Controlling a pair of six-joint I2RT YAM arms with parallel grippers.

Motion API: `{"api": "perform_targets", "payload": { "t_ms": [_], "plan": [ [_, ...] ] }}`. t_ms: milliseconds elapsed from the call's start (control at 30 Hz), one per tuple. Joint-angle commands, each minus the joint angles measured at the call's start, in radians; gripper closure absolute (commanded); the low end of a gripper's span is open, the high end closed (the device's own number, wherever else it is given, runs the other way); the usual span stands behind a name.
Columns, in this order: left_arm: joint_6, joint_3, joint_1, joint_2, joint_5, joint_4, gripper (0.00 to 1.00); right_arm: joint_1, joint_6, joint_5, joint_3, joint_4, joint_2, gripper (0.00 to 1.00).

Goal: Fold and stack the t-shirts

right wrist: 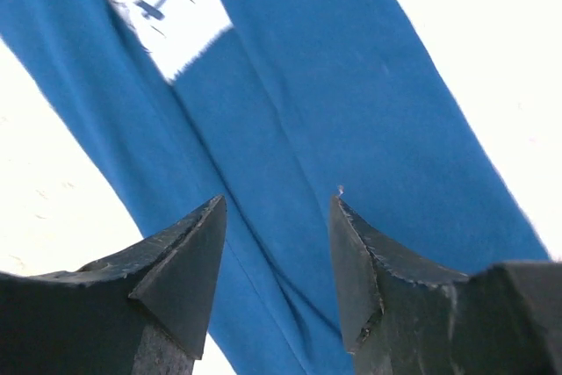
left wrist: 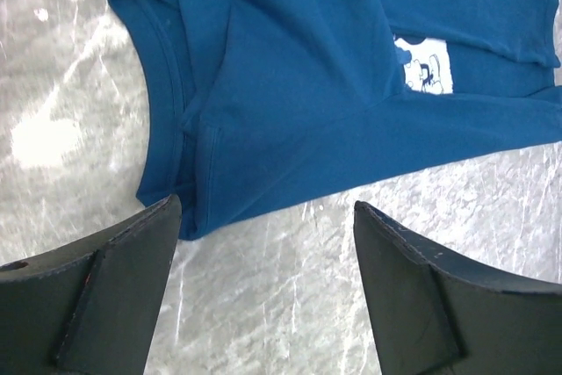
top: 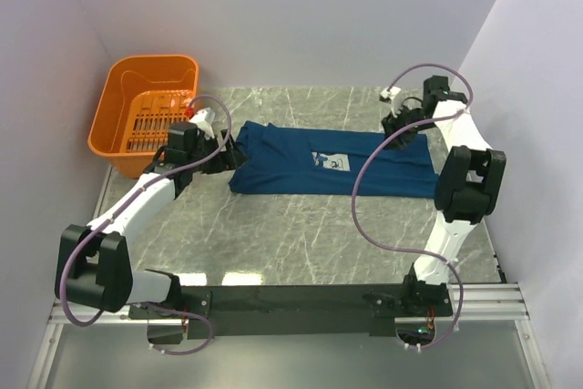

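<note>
Black left claw point(left wrist: 263, 212) stands wide with nothing between its jaws, poised over bare grey marble-patterned table point(top: 273, 234) just short of the collar end of the dark blue soft cotton t-shirt point(top: 328, 163). The black right claw point(right wrist: 277, 204) is parted more narrowly and also holds nothing. It hangs over the hem end, with blue cloth showing below the gap.

The likely trouble is a partial grab. At the ribbed collar point(left wrist: 162, 59) the cloth lies in overlapping flaps, so a closing left claw could pinch only the upper layer, and the flap beneath would slide out and undo the long fold. The right claw, with its smaller gap, could likewise catch a single thickness at the hem. If the two ends are lifted unevenly, the limp strip may twist or sag in the middle and the next fold would come out skewed.

The t-shirt lies flat in the far half of the table as a long band, its sides turned in, collar toward the left edge and hem toward the right edge. Its small white-and-grey cartoon print point(top: 332, 161) faces up near the middle. An orange plastic slatted basket point(top: 146, 111) sits at the far left corner, apart from the shirt.
</note>
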Motion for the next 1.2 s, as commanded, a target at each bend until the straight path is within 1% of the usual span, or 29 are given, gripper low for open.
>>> {"api": "perform_targets", "payload": {
  "t_ms": [0,33,133,267,333,500,633,800,867,900,933,1000,1033,1133,1167],
  "plan": [
    [-0.030,-0.026,0.004,-0.053,0.003,-0.015,0.16,0.042,-0.012,-0.022,0.112,-0.053,0.009,0.43],
    [-0.030,-0.038,0.002,-0.061,0.004,-0.018,0.16,0.057,0.004,-0.019,0.174,-0.073,0.031,0.43],
    [-0.038,-0.078,0.002,-0.087,0.007,-0.018,0.16,0.099,0.081,0.007,0.256,-0.078,0.083,0.43],
    [-0.061,-0.104,0.002,-0.109,0.009,-0.005,0.17,0.106,0.132,0.008,0.322,-0.074,0.127,0.43],
    [-0.073,-0.124,0.002,-0.110,0.011,0.004,0.17,0.105,0.124,0.013,0.322,-0.096,0.137,0.43],
    [-0.101,-0.153,0.002,-0.078,0.033,0.044,0.17,0.100,0.170,0.060,0.269,-0.024,0.117,0.42],
    [-0.092,-0.143,0.002,-0.063,0.027,0.038,0.17,0.097,0.247,0.074,0.308,-0.028,0.150,0.42],
    [-0.078,-0.138,0.002,-0.064,0.021,0.025,0.17,0.097,0.296,0.053,0.333,-0.045,0.181,0.42],
    [-0.081,-0.150,0.002,-0.069,0.017,0.028,0.17,0.100,0.308,0.024,0.379,-0.074,0.201,0.42],
    [-0.081,-0.155,0.002,-0.076,0.015,0.031,0.17,0.103,0.313,0.004,0.402,-0.120,0.231,0.42],
    [-0.082,-0.156,0.002,-0.078,0.011,0.031,0.17,0.109,0.322,-0.022,0.449,-0.143,0.248,0.42],
    [-0.087,-0.162,0.002,-0.099,0.001,0.031,0.17,0.140,0.333,-0.029,0.486,-0.192,0.287,0.42],
    [-0.090,-0.166,0.002,-0.109,-0.002,0.031,0.17,0.140,0.342,-0.026,0.497,-0.191,0.292,0.42],
    [-0.101,-0.170,0.002,-0.142,-0.020,0.028,0.17,0.209,0.394,-0.045,0.488,-0.156,0.296,0.42],
    [-0.111,-0.173,0.002,-0.150,-0.023,0.028,0.17,0.229,0.423,-0.024,0.489,-0.141,0.298,0.42]
  ]
}}
